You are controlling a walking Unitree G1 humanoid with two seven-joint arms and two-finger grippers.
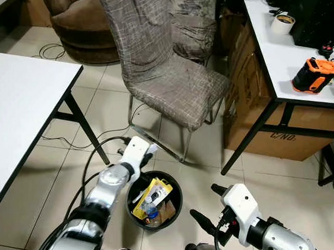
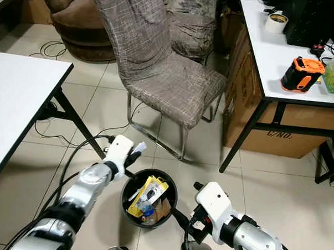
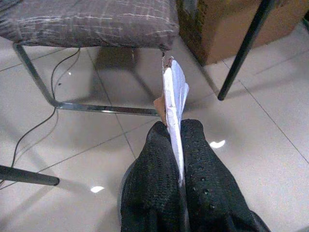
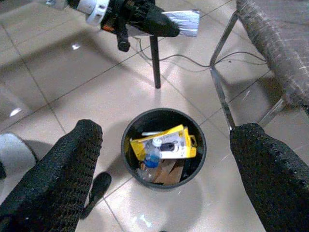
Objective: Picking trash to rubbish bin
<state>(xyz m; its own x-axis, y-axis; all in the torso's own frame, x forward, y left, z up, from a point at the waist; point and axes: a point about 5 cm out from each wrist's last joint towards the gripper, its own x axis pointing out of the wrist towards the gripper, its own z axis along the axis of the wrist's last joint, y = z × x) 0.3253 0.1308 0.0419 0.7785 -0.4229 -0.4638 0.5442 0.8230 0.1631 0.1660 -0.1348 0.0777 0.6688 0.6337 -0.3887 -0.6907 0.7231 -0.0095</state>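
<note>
A round black rubbish bin [image 1: 134, 192] stands on the tiled floor and holds a yellow package [image 1: 157, 192], a plastic bottle [image 1: 151, 210] and cardboard. My left gripper [image 1: 148, 154] hovers just past the bin's far rim, shut on a flat white piece of paper trash [image 3: 175, 99] that sticks out beyond the fingertips. My right gripper [image 1: 206, 205] is open at the bin's near right side, its two fingers [image 4: 72, 164] spread wide with nothing between them. The right wrist view looks down into the bin [image 4: 133, 133] and shows the left gripper with the paper [image 4: 183, 22] above it.
A grey fabric chair [image 1: 165, 75] with chrome legs stands just behind the bin. A white table [image 1: 22, 103] with a black leg is on the left, a desk [image 1: 286, 70] over cardboard boxes on the right. Black cables [image 1: 91, 156] trail across the floor.
</note>
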